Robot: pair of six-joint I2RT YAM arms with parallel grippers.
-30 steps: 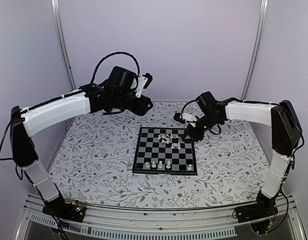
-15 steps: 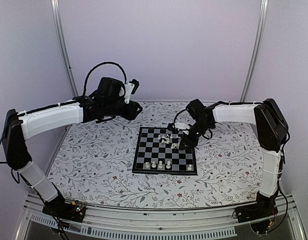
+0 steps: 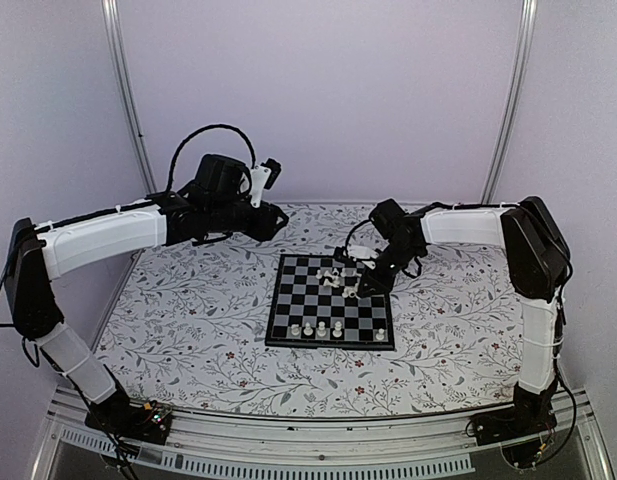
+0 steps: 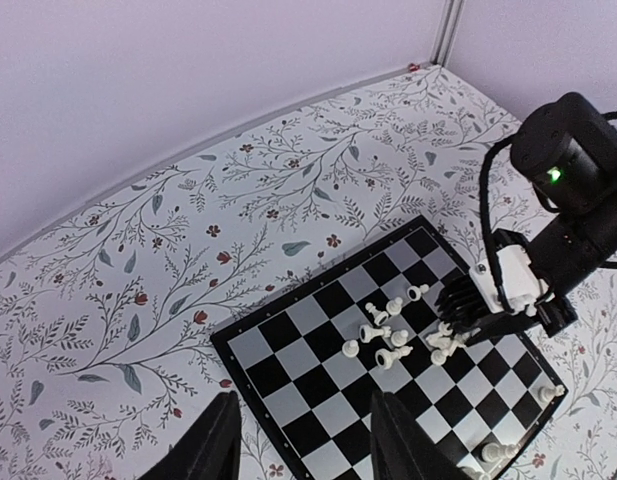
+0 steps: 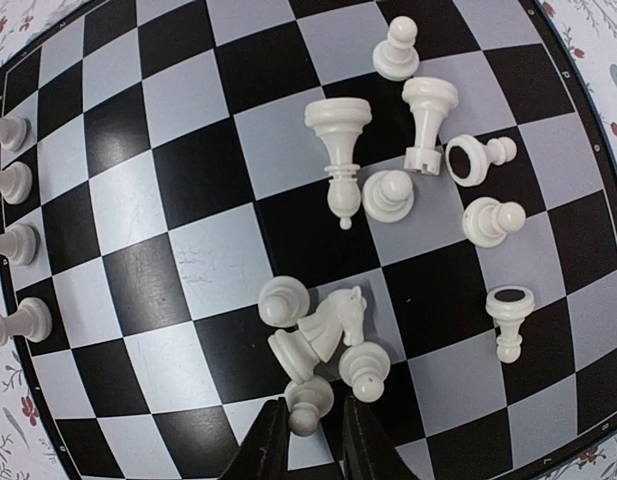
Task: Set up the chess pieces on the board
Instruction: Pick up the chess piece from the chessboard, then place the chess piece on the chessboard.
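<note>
The black and pale checked board (image 3: 288, 300) lies in the middle of the table. Several white chess pieces lie tumbled near its far right part (image 3: 340, 277). In the right wrist view a knight (image 5: 333, 325) lies among pawns, and more fallen pieces (image 5: 338, 140) lie beyond. My right gripper (image 5: 316, 445) is low over the board, its jaws slightly apart on either side of one small pawn (image 5: 308, 405). Several pawns (image 3: 321, 327) stand along the near edge. My left gripper (image 4: 308, 450) is open and empty, high above the board's far left corner (image 4: 238, 345).
The floral table surface (image 3: 188, 300) surrounds the board. One more pawn (image 3: 382, 335) stands at the board's near right corner. The pale back wall (image 3: 318, 100) and two metal posts (image 3: 128, 100) bound the space. The right arm (image 4: 568, 200) shows in the left wrist view.
My left arm has drawn back to the left, away from the board. My right gripper has come down and left onto the cluster of fallen pieces and now straddles a pawn.
</note>
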